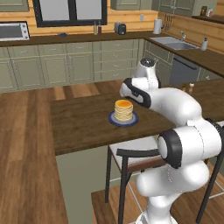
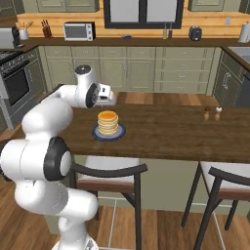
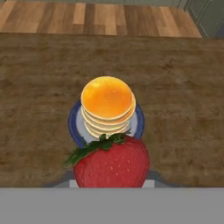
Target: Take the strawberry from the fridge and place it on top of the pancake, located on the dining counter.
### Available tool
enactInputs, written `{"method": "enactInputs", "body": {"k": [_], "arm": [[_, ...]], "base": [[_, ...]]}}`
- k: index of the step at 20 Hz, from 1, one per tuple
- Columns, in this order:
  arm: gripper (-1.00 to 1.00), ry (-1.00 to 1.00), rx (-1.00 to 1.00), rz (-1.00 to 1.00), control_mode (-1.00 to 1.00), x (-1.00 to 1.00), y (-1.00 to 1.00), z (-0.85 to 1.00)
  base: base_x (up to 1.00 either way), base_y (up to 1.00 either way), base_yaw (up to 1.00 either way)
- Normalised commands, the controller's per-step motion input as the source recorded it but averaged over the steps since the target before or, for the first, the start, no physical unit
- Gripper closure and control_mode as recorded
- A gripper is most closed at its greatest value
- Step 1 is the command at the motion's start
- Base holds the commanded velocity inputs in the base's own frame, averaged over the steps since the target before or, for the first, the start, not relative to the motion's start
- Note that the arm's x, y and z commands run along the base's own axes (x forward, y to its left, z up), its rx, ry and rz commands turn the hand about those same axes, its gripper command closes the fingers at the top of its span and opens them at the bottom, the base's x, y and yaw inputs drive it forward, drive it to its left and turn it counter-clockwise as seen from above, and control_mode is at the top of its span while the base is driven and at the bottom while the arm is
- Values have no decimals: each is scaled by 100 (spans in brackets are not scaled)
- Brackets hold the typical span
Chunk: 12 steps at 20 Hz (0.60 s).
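Observation:
A stack of round tan pancakes (image 3: 108, 103) sits on a dark blue plate (image 3: 73, 122) on the dark wooden dining counter (image 3: 39, 70). A red strawberry (image 3: 111, 162) with green leaves is in front of the camera in the hand view, just short of the stack, and hides the fingertips. My gripper (image 2: 113, 96) hovers a little above and short of the pancake (image 2: 107, 122), shut on the strawberry. From the left, the gripper (image 1: 124, 91) hangs over the pancake (image 1: 124, 109) on the counter (image 1: 78, 127). The fridge is out of view.
Two small shakers (image 2: 212, 113) stand on the counter to the right of the plate. Dark-framed stools (image 2: 108, 172) (image 2: 229, 178) sit under the near edge. The dark brown counter with the sink (image 1: 175, 43) runs along the back right.

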Motion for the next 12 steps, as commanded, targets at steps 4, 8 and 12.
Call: {"method": "enactInputs", "body": {"k": [4,8,12], "arm": [[100,1,0,0,-100,85,9,-25],[100,7,0,0,-100,29,1,-42],[100,12,0,0,-100,10,0,-46]], "base": [[0,0,0],[0,0,0],[0,0,0]]}}
